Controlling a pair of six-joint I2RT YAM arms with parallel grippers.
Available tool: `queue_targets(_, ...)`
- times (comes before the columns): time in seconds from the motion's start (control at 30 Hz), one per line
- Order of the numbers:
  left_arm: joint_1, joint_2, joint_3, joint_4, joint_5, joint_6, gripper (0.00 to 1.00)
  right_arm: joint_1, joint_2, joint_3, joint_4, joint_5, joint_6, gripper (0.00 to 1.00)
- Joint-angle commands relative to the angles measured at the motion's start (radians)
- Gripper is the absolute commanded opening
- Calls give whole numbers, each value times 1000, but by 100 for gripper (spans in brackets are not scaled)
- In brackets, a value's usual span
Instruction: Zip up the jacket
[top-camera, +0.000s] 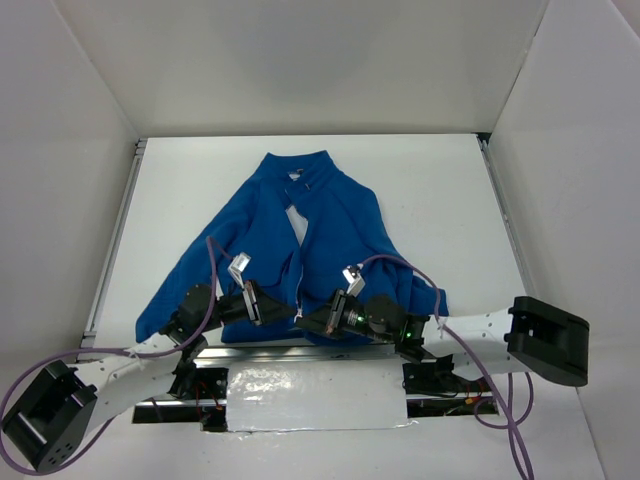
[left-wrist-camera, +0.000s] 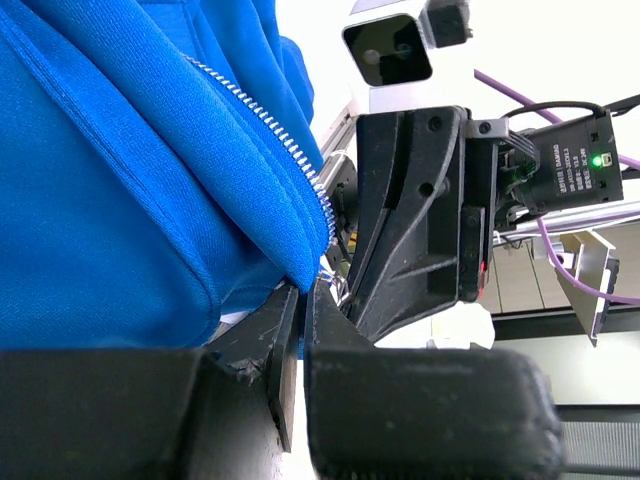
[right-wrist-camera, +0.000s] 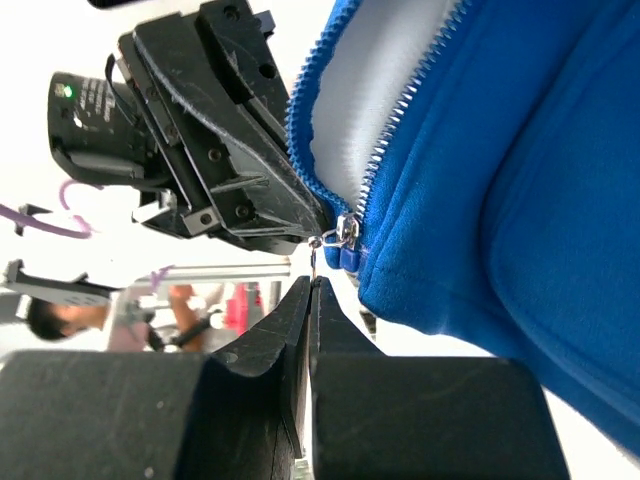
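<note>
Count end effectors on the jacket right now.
2. The left end effector pinches the jacket hem beside the zipper's bottom; the right end effector is shut on the zipper pull there. None hidden.

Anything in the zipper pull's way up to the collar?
Nothing visible lies along the zipper above the pull. Below the collar the jacket front gapes open, its two sides apart.

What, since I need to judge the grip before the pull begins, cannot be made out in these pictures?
Top view: the jacket's hem and the zipper's bottom end, hidden behind the left gripper and right gripper.
Right wrist view: whether the shut right gripper truly pinches the zipper pull; its thin tab is too small to tell.
Left wrist view: the zipper's upper run, cut off by the picture's edge.
</note>
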Motion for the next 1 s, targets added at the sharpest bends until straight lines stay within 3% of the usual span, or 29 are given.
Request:
queue_targets(0.0, -10, -18, 9, 33, 15, 29, 0, -7, -49, 59, -79, -4, 106, 0)
queue_targets(0.37, -26, -11, 13, 45, 1, 36, 0, -10, -82, 153, -279, -48, 358, 0)
queue_targets(0.57, -36, -20, 21, 28, -2, 43, 0, -15, -137, 188, -412, -30, 414, 0)
queue_targets(0.73, -50, -18, 21, 33, -2, 44, 0, -40, -146, 156, -382, -67, 490, 0)
queue_targets(0.97, -76, -9, 27, 42, 1, 50, 0, -79, -117, 96, -199, -122, 572, 0)
